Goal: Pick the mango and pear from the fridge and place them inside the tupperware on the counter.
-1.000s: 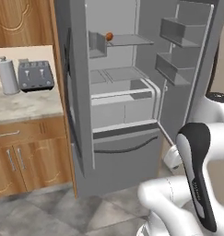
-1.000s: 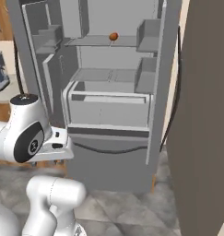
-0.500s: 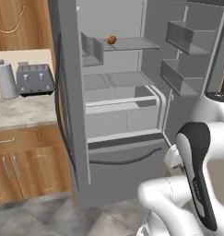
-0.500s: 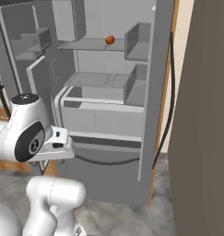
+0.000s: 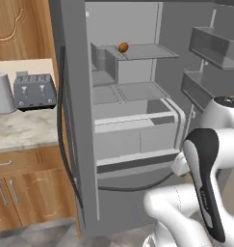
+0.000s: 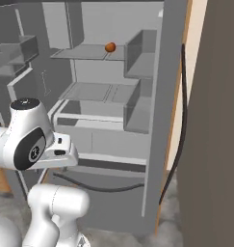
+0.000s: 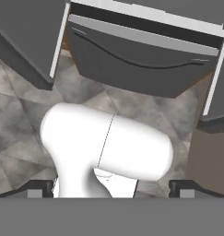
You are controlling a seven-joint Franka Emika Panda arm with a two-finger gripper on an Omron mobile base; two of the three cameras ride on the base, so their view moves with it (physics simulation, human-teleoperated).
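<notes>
**Fridge open, mango on the upper shelf**

The fridge (image 5: 137, 120) stands open and takes up most of both base views, its grey shelves and drawers bare to the front. Its black door handle runs down the left edge in the left base view, and in the right base view another runs down the right edge (image 6: 181, 120). In the hand view the fridge's bottom drawer (image 7: 141, 60) lies at 12 o'clock, over grey floor tiles (image 7: 21, 120).

The counter (image 5: 22, 128) sits at 9 o'clock in the left base view, beside the fridge, over brown cabinets (image 5: 27, 193) with metal handles. On it stand a grey toaster (image 5: 34, 90) and, just to its left, a pale upright canister (image 5: 3, 91).

The arm (image 5: 205, 183) is folded low in front of the fridge, at 4 o'clock in the left base view and at 8 o'clock in the right base view (image 6: 32, 144). The end effector (image 7: 111, 186) points down at the floor; only the two finger tips (image 7: 39, 186) show, far apart at the bottom corners of the hand view, so it is spread wide and holds nothing.

The mango (image 5: 123, 47) rests on the upper shelf (image 5: 142, 52), near the middle of its width, at 12 o'clock in the left base view. In the right base view the mango (image 6: 110, 47) also sits at 12 o'clock.
</notes>
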